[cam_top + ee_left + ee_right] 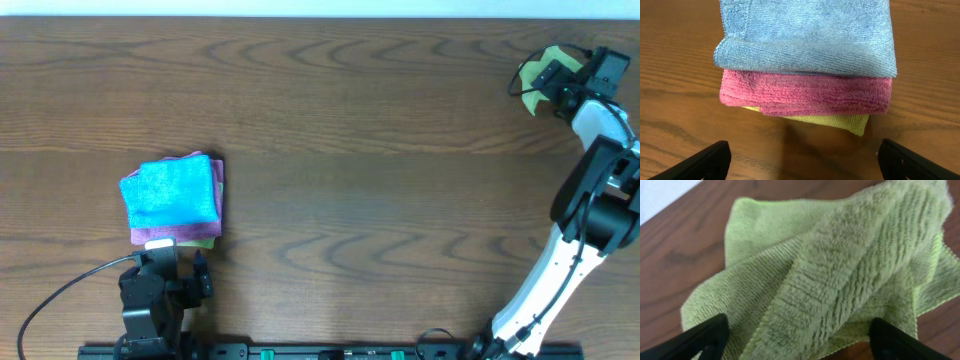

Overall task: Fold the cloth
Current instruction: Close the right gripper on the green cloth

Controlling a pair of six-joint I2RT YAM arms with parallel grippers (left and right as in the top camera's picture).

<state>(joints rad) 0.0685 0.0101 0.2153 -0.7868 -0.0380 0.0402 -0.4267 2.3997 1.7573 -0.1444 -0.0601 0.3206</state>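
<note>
Now the green cloth point(545, 75) lies in a messy bunch at the upper right of the overhead view, close to the far edge of the table point(350, 120). It is not folded yet. The right gripper point(800, 342) is right over it with its two fingers wide apart, and it holds nothing. I think the job now is to grab this cloth and lay it out flat.

A few things could go wrong. The cloth has a thick hump running up the middle of the right wrist view. If the fingers close on that hump, they may catch many layers at once, and then the cloth would come up as a lump and not open out. The table edge shows at the upper left of that view, so a push that way could slide the cloth off the table.

At the lower left of the overhead view sits a neat pile: a blue cloth point(810, 35) on top, a pink cloth point(805, 92) under it, and a yellow cloth point(840, 122) at the bottom. The left gripper point(805, 162) is near the pile, open and empty. If it moves forward, it could bump the pile crooked.
</note>
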